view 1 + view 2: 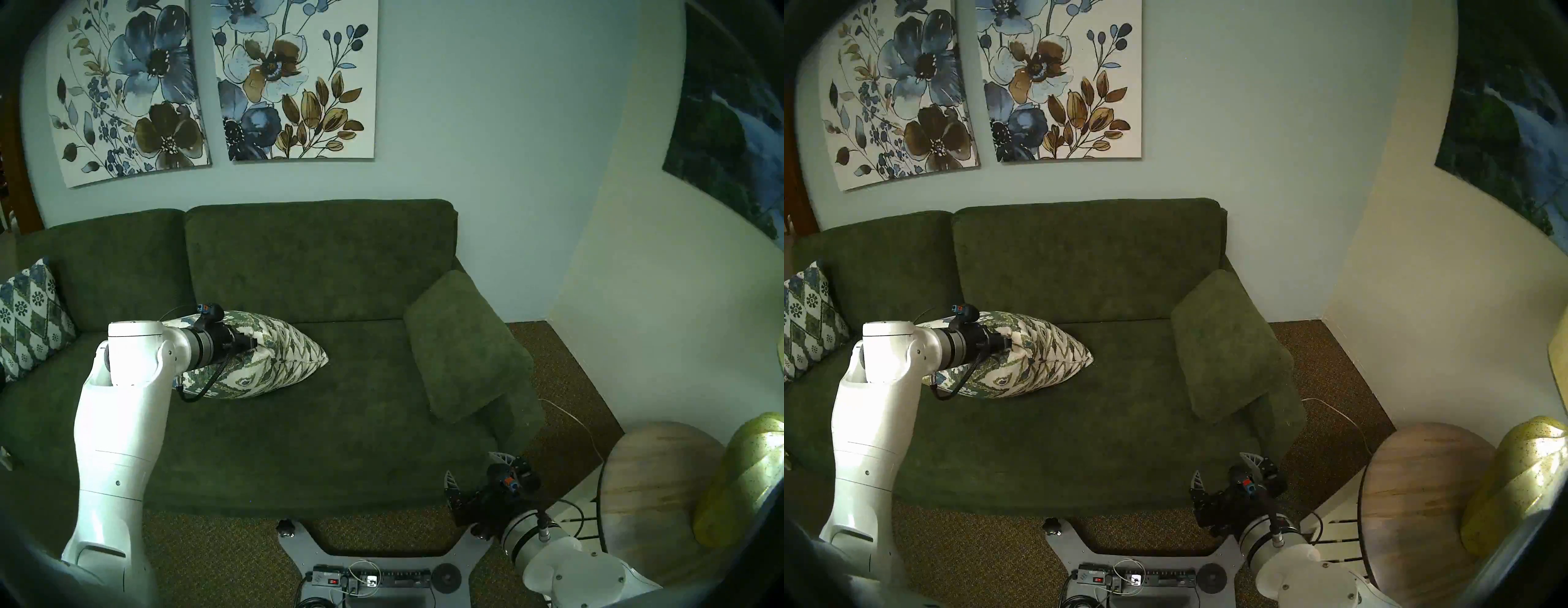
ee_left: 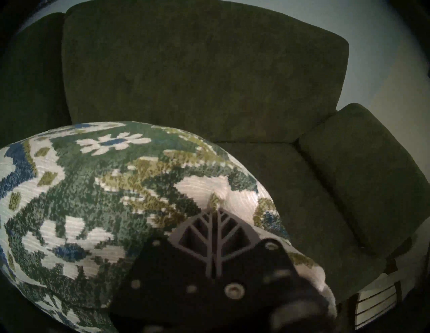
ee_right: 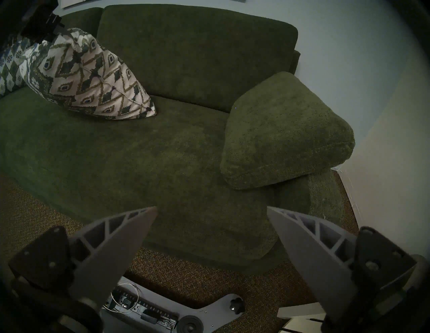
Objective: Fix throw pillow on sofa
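The throw pillow (image 1: 280, 361), cream with an olive and blue zigzag pattern, sits tilted near the middle of the dark green sofa (image 1: 318, 263), with one corner pointing right. My left gripper (image 1: 254, 343) is shut on the pillow's upper edge. In the left wrist view its closed fingers (image 2: 215, 232) press into the pillow fabric (image 2: 93, 197). My right gripper (image 1: 477, 469) is open and empty, low by the sofa's front right corner. In the right wrist view (image 3: 211, 209) its jaws stand wide apart, and the pillow (image 3: 93, 76) lies far left.
A darker, bluer diamond pillow (image 1: 29, 314) leans at the sofa's left end. The plain green arm cushion (image 1: 462, 344) lies on the right arm. A round wooden side table (image 1: 649, 488) with a yellow-green lamp base (image 1: 746, 475) stands at right. The robot base (image 1: 373, 547) is on the carpet.
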{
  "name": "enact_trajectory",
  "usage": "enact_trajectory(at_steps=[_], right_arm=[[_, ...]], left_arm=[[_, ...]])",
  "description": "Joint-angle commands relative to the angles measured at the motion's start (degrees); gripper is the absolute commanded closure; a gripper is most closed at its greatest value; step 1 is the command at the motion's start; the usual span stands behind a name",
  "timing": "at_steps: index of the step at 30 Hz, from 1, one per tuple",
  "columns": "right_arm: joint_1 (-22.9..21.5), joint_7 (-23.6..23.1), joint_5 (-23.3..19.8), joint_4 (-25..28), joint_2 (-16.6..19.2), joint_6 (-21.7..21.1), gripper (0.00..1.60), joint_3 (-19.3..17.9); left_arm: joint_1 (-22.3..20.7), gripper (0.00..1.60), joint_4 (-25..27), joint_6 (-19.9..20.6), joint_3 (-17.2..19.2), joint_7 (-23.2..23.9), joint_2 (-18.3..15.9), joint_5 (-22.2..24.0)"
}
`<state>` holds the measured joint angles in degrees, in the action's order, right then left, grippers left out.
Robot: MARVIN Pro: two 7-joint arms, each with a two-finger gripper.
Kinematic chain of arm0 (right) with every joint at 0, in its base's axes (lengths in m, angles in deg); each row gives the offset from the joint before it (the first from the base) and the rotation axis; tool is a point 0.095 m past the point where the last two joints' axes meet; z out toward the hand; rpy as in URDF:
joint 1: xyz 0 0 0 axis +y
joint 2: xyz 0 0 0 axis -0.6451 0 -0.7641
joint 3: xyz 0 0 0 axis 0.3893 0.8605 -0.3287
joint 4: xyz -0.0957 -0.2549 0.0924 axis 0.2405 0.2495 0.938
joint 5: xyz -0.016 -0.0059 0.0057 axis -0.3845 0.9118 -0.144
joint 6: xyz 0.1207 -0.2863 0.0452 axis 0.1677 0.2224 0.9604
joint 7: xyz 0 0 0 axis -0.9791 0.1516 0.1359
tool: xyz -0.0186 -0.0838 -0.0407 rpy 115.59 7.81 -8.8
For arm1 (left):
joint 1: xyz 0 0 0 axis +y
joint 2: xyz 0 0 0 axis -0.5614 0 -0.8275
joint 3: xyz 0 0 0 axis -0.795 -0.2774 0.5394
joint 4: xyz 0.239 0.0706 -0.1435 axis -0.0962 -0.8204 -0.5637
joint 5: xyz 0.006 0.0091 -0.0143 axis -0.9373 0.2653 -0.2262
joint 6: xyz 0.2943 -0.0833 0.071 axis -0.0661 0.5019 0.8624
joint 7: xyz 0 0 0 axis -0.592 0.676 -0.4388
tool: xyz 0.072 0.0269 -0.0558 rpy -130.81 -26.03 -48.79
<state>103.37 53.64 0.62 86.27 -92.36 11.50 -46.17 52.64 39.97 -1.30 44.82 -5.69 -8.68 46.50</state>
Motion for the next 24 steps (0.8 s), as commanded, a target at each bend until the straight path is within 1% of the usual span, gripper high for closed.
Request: enact_trajectory(at_steps=[1,13,14,15,16,17,18,19,20,24], right_arm=[[0.0,0.0,0.1,0.8,0.1,0.0,0.0,0.0],[0.0,0.0,0.1,0.9,0.1,0.0,0.0,0.0],[0.0,0.0,0.1,0.9,0.1,0.0,0.0,0.0],[0.0,0.0,0.1,0.9,0.1,0.0,0.0,0.0],[0.0,0.0,0.1,0.9,0.1,0.0,0.0,0.0],[0.0,0.0,0.1,0.9,0.1,0.0,0.0,0.0],[0.0,0.0,0.1,0.9,0.1,0.0,0.0,0.0],[0.0,0.0,0.1,0.9,0.1,0.0,0.0,0.0],[0.0,0.0,0.1,0.9,0.1,0.0,0.0,0.0],[0.0,0.0,0.1,0.9,0.1,0.0,0.0,0.0]], left_arm=[[0.4,1.6,-0.2,-0.2,-0.1,-0.6,-2.2,1.5],[0.2,1.6,0.4,-0.2,-1.6,-2.5,-3.6,3.4],[0.2,1.05,0.4,-0.2,-1.7,-2.7,-3.8,3.6],[0.2,0.89,0.5,-0.2,-1.9,-2.8,-3.9,3.8],[0.3,0.61,0.5,-0.2,-2.0,-3.0,-4.1,4.0],[0.3,0.43,0.6,-0.2,-2.1,-3.1,-4.2,4.1],[0.4,0.15,0.7,-0.2,-2.1,-3.3,-4.3,4.4],[0.4,0.15,0.7,-0.2,-2.1,-3.3,-4.3,4.4],[0.7,0.0,0.7,-0.2,-2.4,-3.6,-4.6,4.7],[1.2,0.0,0.0,-0.2,-2.9,-3.9,-5.1,5.1]])
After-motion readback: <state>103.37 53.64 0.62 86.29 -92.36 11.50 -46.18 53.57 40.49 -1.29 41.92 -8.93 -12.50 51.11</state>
